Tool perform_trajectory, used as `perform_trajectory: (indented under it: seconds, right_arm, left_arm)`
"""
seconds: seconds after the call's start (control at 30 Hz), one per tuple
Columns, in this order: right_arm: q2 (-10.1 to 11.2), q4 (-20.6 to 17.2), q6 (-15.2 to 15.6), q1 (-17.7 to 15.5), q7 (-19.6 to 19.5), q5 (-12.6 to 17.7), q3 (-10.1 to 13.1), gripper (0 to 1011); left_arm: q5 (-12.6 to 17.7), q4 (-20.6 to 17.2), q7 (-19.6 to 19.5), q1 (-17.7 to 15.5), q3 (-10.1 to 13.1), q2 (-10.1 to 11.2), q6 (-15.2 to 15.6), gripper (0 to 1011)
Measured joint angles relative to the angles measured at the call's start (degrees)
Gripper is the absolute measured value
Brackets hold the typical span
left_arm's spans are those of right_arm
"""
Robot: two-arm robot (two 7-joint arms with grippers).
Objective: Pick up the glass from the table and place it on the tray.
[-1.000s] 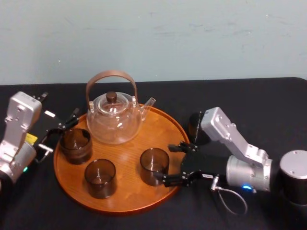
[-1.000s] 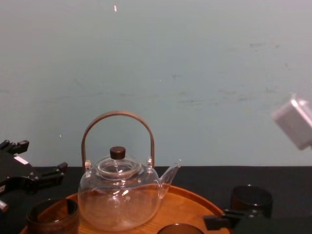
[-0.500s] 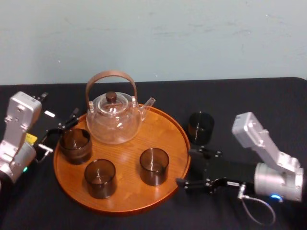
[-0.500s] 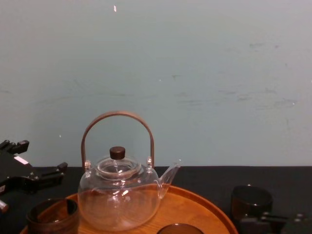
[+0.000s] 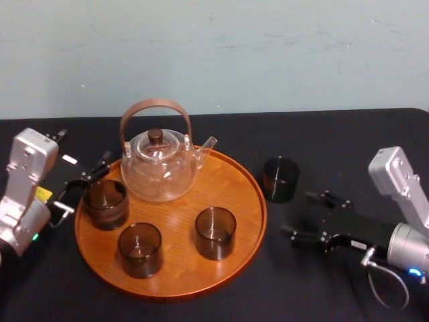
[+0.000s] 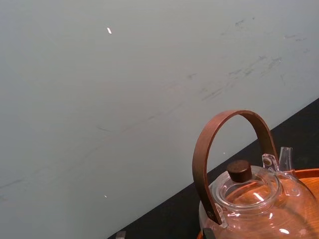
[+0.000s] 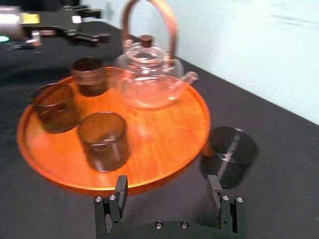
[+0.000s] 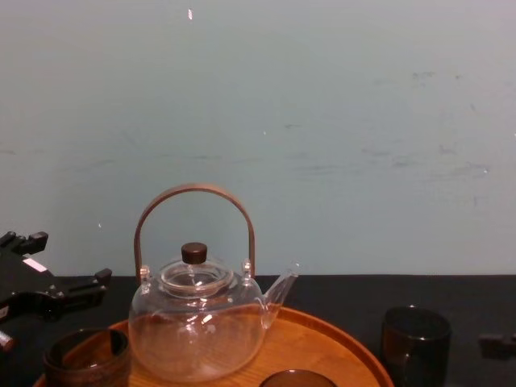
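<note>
While its jaws stand spread and empty, the right pincer hovers low over the table, off the tray's right edge. Just beyond it, the dark glass stands upright on the table, just beside the tray but outside its rim. It is probably light, rigid, smooth-walled and breakable. It calls for a gentle squeeze across its side wall around mid-height, not at the lip. Three cups and a teapot share the tray. The left pincer, also spread, sits parked at the tray's left edge.
</note>
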Motion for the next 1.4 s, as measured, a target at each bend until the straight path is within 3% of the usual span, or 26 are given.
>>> perform_trajectory:
  seconds: [0.33, 0.67, 1.07, 1.4]
  right_arm:
    - [-2.99, 1.16, 4.28, 0.38, -4.28, 0.14, 2.41, 1002]
    - [-5.63, 3.66, 7.88, 2.51, -5.73, 0.77, 3.26, 1002]
    - [-7.94, 7.56, 9.83, 6.33, -5.51, 0.83, 2.17, 1003]
    - [-9.79, 11.4, 10.27, 10.16, -5.02, -1.03, 0.29, 1002]
  left_arm:
    - [0.0, 0.0, 0.0, 0.0, 0.0, 0.0, 0.0, 1001]
    - [0.0, 0.0, 0.0, 0.0, 0.0, 0.0, 0.0, 1001]
    - [0.0, 0.0, 0.0, 0.0, 0.0, 0.0, 0.0, 1001]
    - [0.0, 0.0, 0.0, 0.0, 0.0, 0.0, 0.0, 1001]
